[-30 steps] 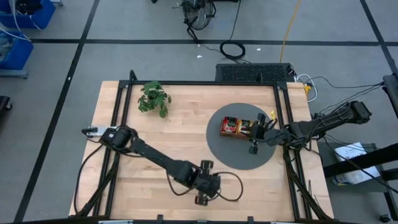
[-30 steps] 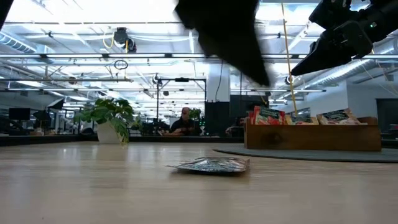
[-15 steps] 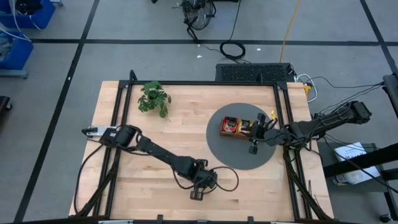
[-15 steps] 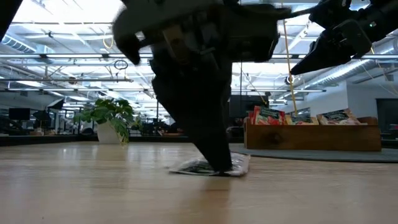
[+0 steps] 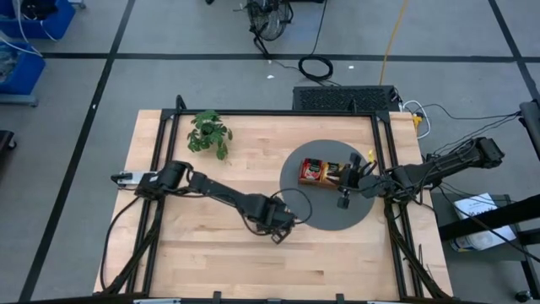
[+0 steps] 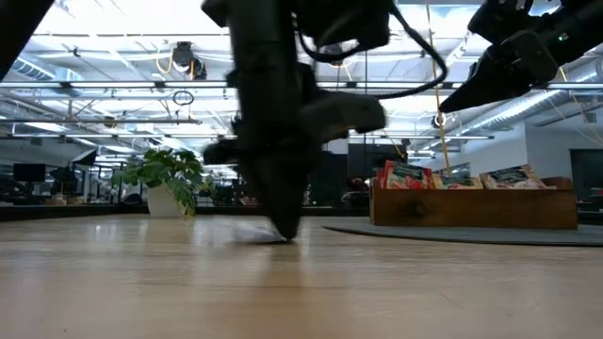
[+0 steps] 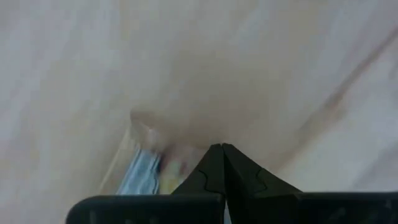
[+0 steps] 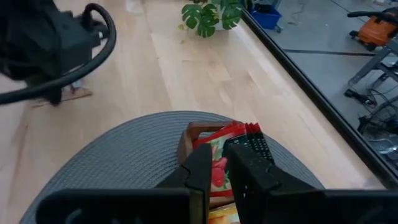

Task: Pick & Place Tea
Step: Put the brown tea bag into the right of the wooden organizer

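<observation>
Left gripper (image 5: 277, 235) is now low over the bare wood of the surface (image 5: 169, 253), just beside the grey round mat (image 5: 295, 211). A second ago it sat nearer the front edge of the surface; half a second ago it was pressing down on a loose tea sachet there. It has since travelled toward the mat. Left fingers (image 7: 214, 171) are clenched tip to tip, with a sachet (image 7: 146, 171) on the wood at their tips and trailing to one side, blurred. In the low view the spot where that sachet lay is bare and the left gripper's tip touches or nearly touches the wood; cannot tell which.

Judgement: pick not done, shut fingers sliding the sachet along the wood; placing in the tray not yet done.

Right gripper (image 5: 345, 198) has not moved over the last second. It hovers over the mat beside the wooden tray (image 5: 327, 184). Right fingers (image 8: 208, 168) are nearly closed, and I see nothing between them.

Count:
- arms: two
- tray: one, on the mat
- mat: one
- plant (image 5: 208, 133): one, far corner on the left arm's side
- loose sachets: one, on the wood at the left fingertips
- sachets standing in the tray (image 6: 405, 175): red, yellow and green packs; number cannot be told.
</observation>
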Robot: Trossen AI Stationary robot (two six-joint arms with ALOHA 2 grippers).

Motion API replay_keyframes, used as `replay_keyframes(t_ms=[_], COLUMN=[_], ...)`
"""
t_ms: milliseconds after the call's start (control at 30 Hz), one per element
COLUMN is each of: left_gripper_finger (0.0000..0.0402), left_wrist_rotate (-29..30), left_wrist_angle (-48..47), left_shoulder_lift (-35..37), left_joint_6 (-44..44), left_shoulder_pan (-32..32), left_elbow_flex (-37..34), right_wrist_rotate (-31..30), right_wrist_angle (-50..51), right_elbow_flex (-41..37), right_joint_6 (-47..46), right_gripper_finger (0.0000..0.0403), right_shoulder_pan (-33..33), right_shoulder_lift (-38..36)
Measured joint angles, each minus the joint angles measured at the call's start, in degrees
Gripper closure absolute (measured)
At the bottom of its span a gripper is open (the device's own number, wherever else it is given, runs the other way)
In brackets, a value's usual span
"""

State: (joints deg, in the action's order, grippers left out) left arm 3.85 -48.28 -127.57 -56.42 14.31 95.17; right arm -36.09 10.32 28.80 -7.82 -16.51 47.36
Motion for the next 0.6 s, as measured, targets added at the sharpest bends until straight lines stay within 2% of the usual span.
replay_keyframes(t_ms=[167, 267, 333, 400, 500, 600], left_gripper_finger=[0.0401, 0.0401, 0.0401, 0.0401, 0.0401, 0.0401], left_wrist_rotate=[9.08, 9.02, 6.82, 7.05, 7.76, 6.34], left_wrist_angle=[3.5, 1.91, -2.36, -9.69, -22.07, -27.41], left_shoulder_lift=[-0.81, -0.38, -0.33, -0.33, -0.33, -0.31], left_joint_6=[6.63, 13.97, 19.75, 22.94, 20.88, 17.79], left_shoulder_pan=[-3.38, -4.23, -3.28, -2.29, -1.47, -1.61], left_elbow_flex=[3.59, 7.15, 9.65, 11.33, 12.08, 9.74], right_wrist_rotate=[-1.45, -1.45, -1.43, -1.43, -1.43, -1.43], right_wrist_angle=[-0.06, -0.04, -0.01, 0.22, 0.25, 0.25], right_elbow_flex=[0.0, 0.0, 0.0, 0.0, 0.0, 0.01], right_joint_6=[-0.08, -0.08, -0.08, -0.07, -0.06, -0.06], right_gripper_finger=[0.0358, 0.0358, 0.0358, 0.0358, 0.0358, 0.0358], right_shoulder_pan=[0.02, 0.03, 0.02, 0.02, 0.02, 0.02], right_shoulder_lift=[-0.01, -0.01, -0.01, -0.01, -0.01, -0.01])
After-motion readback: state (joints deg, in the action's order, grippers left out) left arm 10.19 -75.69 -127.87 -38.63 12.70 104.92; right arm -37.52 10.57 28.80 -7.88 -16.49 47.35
